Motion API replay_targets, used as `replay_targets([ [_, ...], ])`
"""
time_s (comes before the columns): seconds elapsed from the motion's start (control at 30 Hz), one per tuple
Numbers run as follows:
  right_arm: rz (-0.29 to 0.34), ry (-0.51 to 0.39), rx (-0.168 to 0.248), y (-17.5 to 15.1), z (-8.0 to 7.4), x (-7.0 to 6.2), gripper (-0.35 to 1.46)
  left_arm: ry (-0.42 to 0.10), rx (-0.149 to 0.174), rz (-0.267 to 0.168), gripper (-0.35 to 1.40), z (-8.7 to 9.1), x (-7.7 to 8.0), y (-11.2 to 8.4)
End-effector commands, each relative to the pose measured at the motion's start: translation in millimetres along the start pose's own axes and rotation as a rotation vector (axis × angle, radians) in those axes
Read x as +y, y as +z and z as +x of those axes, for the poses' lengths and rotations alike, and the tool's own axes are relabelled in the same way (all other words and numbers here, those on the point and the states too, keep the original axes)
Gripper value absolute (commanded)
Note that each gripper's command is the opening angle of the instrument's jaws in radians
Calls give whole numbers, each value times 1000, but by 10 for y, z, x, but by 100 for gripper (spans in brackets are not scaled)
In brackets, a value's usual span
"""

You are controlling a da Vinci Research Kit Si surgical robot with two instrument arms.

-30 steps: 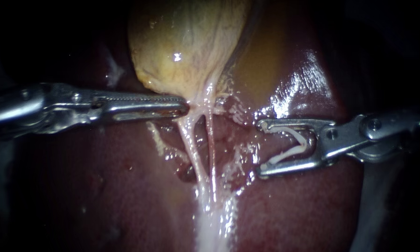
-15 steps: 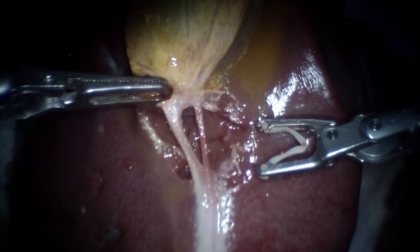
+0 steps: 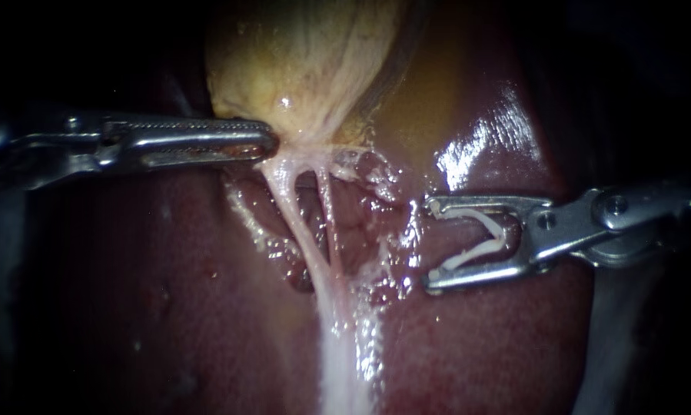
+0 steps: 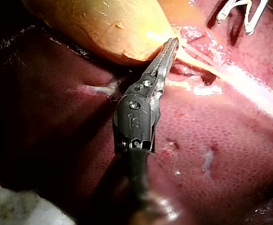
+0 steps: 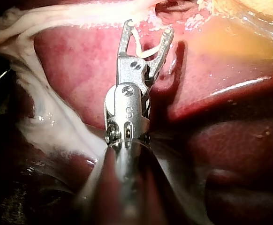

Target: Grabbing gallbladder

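L instrument (image 3: 270, 143), from frame left: jaws pinching gallbladder (image 3: 307, 61) neck, upper centre. R instrument (image 3: 430, 243), right of centre: jaws apart, holding white clip (image 3: 500, 242), over liver (image 3: 168, 292).

Your left instrument (image 3: 270, 143) comes in from 9 o'clock, its shaft nearly level and its tip aimed at 3 o'clock. Its toothed jaws lie together. They seem to pinch the lower edge of the gallbladder (image 3: 307, 61), though the very tip is hard to make out. Your right instrument (image 3: 431, 244) enters from 3 o'clock and points at 9 o'clock. Its jaws stand wide apart, with a white clip (image 3: 499, 240) seated between them and touching both.
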Motion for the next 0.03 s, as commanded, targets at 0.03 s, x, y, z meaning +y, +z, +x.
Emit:
replay_targets([
  [0.03,0,0,0,0,0,0,50,0,0,0,-35,0,0,0],
])
